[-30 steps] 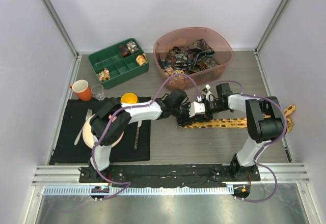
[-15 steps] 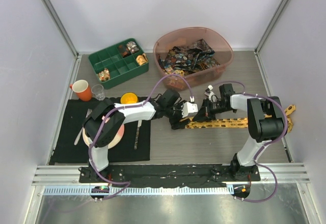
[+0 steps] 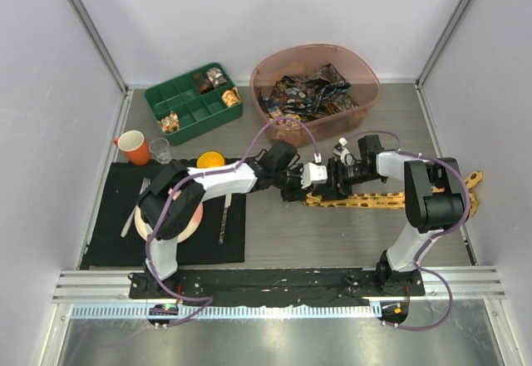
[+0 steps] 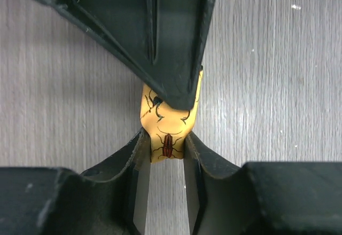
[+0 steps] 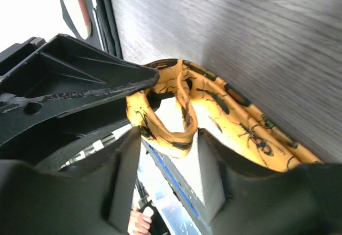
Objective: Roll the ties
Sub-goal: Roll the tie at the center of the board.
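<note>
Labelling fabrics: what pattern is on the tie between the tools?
Yellow-orange tie with dark beetle prints; left wrist view shows best.

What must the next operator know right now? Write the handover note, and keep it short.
Left gripper: fingers shut on the end of the yellow tie.
Right gripper: fingers apart on either side of the tie's curled end; grip unclear.
Things: the yellow tie lies stretched along the table to the right of both grippers, with only its left end curled into one loose loop. The dark ties sit heaped in the pink bowl.
Done: first turn of the yellow tie started.
Left: roll the rest of the yellow tie, then the dark ties.
</note>
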### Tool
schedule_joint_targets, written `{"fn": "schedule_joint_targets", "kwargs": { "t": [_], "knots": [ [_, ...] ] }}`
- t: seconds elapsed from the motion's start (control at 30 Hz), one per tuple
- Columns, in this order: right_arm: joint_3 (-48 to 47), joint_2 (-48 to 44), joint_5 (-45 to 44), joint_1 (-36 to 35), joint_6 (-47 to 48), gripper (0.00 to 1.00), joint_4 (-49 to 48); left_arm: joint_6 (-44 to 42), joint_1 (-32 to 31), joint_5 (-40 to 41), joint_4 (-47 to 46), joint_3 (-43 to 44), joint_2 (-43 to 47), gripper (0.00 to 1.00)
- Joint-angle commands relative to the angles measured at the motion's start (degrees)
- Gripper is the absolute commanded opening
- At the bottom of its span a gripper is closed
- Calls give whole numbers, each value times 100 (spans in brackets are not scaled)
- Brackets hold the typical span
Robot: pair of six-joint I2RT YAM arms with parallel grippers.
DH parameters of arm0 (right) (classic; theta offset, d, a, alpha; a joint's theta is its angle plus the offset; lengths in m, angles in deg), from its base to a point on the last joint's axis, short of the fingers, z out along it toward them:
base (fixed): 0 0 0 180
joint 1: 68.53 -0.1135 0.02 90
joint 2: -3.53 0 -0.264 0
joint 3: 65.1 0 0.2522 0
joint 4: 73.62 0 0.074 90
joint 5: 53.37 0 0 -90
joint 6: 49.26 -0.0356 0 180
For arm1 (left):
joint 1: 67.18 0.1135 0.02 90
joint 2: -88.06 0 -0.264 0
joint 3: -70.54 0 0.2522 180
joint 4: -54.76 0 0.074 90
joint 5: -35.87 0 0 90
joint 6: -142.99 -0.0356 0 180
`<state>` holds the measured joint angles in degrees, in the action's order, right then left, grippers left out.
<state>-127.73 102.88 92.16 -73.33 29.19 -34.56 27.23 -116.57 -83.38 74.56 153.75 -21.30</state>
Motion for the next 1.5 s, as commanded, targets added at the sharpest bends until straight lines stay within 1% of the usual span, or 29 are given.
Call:
{"fn": "schedule_joint_targets", "kwargs": {
  "t": [0.0,0.07,0.23,0.3,0.4,0.47,0.53,0.57,0.6,0.63,0.67,0.7,0.73,0.8,0.83,0.93,1.1,1.13,1.17,1.2,1.23,1.33,1.4,1.43,1.47],
  "knots": [
    [-308,-390,151,84,381,57,537,-78,-97,-159,55,297,-85,32],
    [-387,-399,116,119,513,58,738,-131,-124,-125,169,332,-120,31],
    [-466,-259,125,137,593,59,871,-175,-142,69,389,543,-349,32],
    [-466,-188,90,128,593,57,854,-166,-150,121,415,604,-393,32],
    [-458,-30,-33,137,601,51,854,-131,-168,131,442,710,-489,32],
    [-466,84,-156,128,680,43,845,-96,-177,139,459,763,-533,32],
    [-432,163,-323,137,742,31,819,-96,-203,148,459,781,-560,34],
    [-431,207,-384,137,803,23,793,-87,-203,157,459,789,-551,35],
    [-414,295,-489,137,847,19,775,-70,-194,140,459,781,-551,38],
    [-396,339,-560,137,882,14,731,-61,-194,105,468,781,-534,45],
    [-396,365,-613,137,917,5,696,-78,-203,61,477,746,-508,52],
    [-379,427,-666,128,987,2,643,-200,-203,17,538,728,-490,58],
    [-361,453,-744,137,988,1,556,-245,-203,-27,564,719,-490,66],
    [-352,515,-754,137,997,1,502,-237,-203,-63,565,736,-525,71],
    [-352,524,-702,137,980,1,467,-202,-194,-45,565,780,-560,80],
    [-343,498,-596,128,927,1,371,-79,-220,-1,573,1017,-762,86],
    [-308,445,-394,128,769,1,221,-183,-387,332,696,1343,-1086,85],
    [-300,436,-367,128,716,1,178,-245,-388,350,801,1439,-1122,81],
    [-299,427,-332,119,698,1,151,-315,-388,350,1098,1475,-1157,78],
    [-299,427,-306,111,681,1,151,-359,-396,368,1257,1501,-1175,72],
    [-299,427,-280,111,672,2,159,-464,-388,377,1424,1466,-1140,60],
    [-247,375,-165,49,654,3,168,-693,-388,473,1558,994,-773,54],
    [-212,322,-139,-12,575,5,160,-781,-379,500,1706,834,-631,49],
    [-159,313,-113,-65,540,5,125,-790,-379,552,1759,720,-578,44],
    [-124,304,-95,-91,479,6,107,-790,-370,579,1803,667,-499,42]
  ]
}}
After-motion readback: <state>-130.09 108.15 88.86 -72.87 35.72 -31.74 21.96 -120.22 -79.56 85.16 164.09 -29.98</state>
